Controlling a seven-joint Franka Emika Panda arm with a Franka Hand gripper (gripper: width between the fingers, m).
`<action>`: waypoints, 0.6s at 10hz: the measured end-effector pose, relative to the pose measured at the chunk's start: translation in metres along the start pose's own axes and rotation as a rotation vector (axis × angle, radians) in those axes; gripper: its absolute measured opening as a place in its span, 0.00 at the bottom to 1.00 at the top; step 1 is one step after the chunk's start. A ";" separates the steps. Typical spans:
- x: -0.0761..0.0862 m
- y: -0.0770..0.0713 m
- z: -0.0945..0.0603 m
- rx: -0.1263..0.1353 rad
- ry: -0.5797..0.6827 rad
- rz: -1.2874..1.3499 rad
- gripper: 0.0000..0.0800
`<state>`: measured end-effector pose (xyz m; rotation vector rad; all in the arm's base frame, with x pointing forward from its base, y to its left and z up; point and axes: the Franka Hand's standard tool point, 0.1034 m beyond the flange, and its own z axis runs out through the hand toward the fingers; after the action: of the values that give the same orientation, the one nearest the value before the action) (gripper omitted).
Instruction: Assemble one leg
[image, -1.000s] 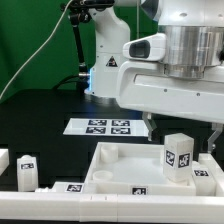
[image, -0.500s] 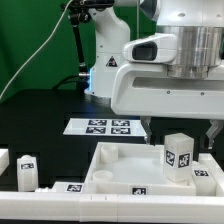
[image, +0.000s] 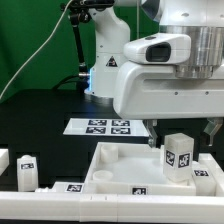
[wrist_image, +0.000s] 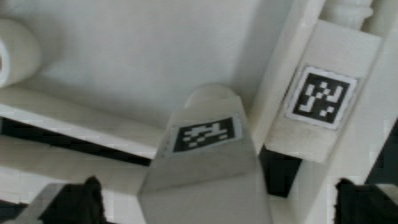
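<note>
A leg (image: 179, 157), a small white post with a square tag, stands upright on the big white square panel (image: 118, 160) at the exterior view's right. My gripper (image: 181, 131) hangs just above it, open, with one finger on each side of the post. In the wrist view the leg (wrist_image: 203, 150) rises between the two dark fingertips (wrist_image: 80, 200), with a gap on both sides. The gripper (wrist_image: 214, 205) holds nothing. Two more legs (image: 27, 172) lie on the table at the exterior view's left.
The marker board (image: 107, 126) lies flat behind the panel. The panel has raised edges with tags along its front (image: 139, 190). Another tagged white leg lies beside the leg in the wrist view. The robot base (image: 105, 65) stands at the back.
My arm has stayed at the same spot and height, keeping the open fingers over the upright leg. The leg has not moved.
</note>
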<state>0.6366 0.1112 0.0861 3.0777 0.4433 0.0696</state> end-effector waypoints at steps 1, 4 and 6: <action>0.000 0.000 0.000 0.000 0.000 0.003 0.65; 0.000 0.000 0.000 0.000 0.000 0.006 0.35; 0.000 0.000 0.000 0.001 0.000 0.074 0.35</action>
<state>0.6365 0.1108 0.0858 3.0947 0.3297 0.0706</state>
